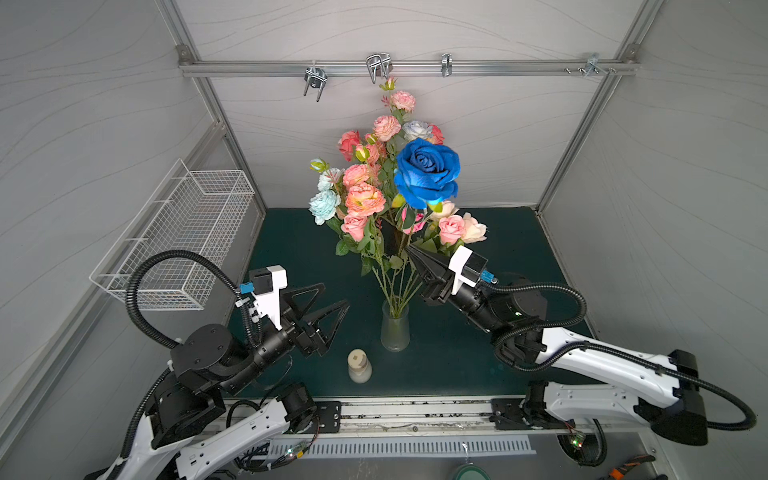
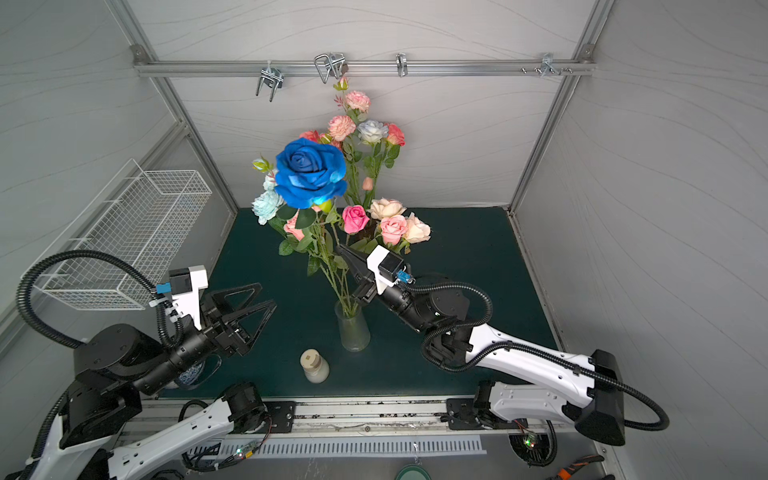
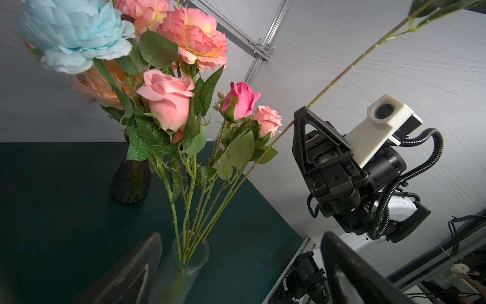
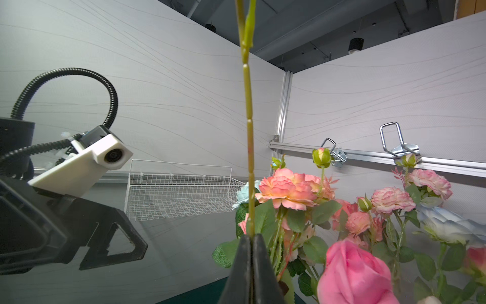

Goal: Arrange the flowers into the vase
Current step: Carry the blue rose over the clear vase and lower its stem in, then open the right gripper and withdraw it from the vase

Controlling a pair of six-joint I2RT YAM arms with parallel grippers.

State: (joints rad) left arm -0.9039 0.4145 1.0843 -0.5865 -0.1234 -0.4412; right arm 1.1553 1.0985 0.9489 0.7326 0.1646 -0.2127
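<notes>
jaws: right gripper [image 1: 409,248] tight on blue rose stem [image 4: 248,136] (left gripper [image 1: 334,295] agape)

- Both top views look steeply down from high above the near edge toward the back wall [image 1: 498,124]. Nearly alike, they share the whole table [image 1: 291,241], vase [image 2: 353,328] and flowers [image 1: 365,199].
- The left wrist view sits low and close beside the vase, facing up past the flowers to the right gripper [image 3: 299,113].
- The right wrist view looks up along its own fingers [image 4: 243,268] and a stem [image 4: 248,131], very near the flowers. It also takes in the left gripper [image 4: 136,247] and basket [image 4: 181,189].
- Both wrist views share the flowers.
</notes>
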